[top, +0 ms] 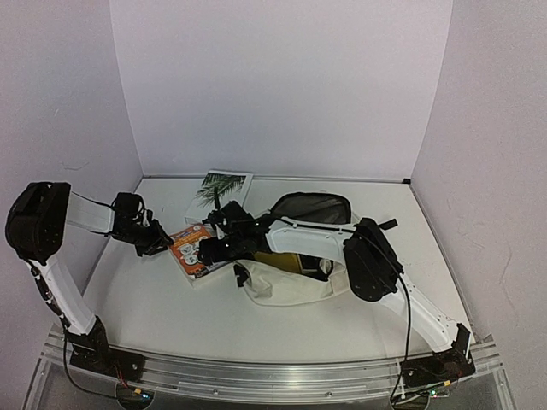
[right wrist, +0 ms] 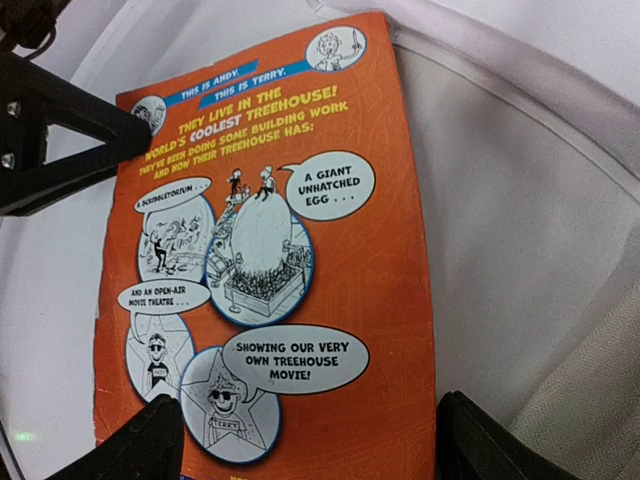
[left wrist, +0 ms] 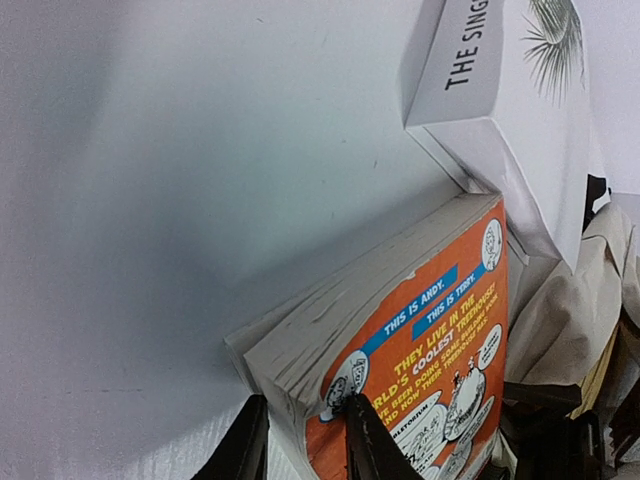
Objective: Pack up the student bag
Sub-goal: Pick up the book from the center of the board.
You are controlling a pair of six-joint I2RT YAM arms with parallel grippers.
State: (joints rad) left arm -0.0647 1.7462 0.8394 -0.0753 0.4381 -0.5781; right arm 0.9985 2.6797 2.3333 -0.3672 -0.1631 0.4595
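I count two books: a glossy orange paperback [top: 186, 245] and a boxy white book [top: 224, 186] at its 12 o'clock. One floppy cream student bag [top: 282, 286] at 3. My left gripper [left wrist: 305, 445] pinches the paperback corner, and the right gripper [right wrist: 320, 450] gapes wide.

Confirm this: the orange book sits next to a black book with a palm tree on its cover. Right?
Not black: the palm-tree book is white, as the top view and the left wrist view show. The orange book does sit next to it.

Robot lab cell: 2 arms [top: 60, 290] on alu rail [top: 273, 372], white table [top: 154, 312], plain white walls [top: 273, 85].
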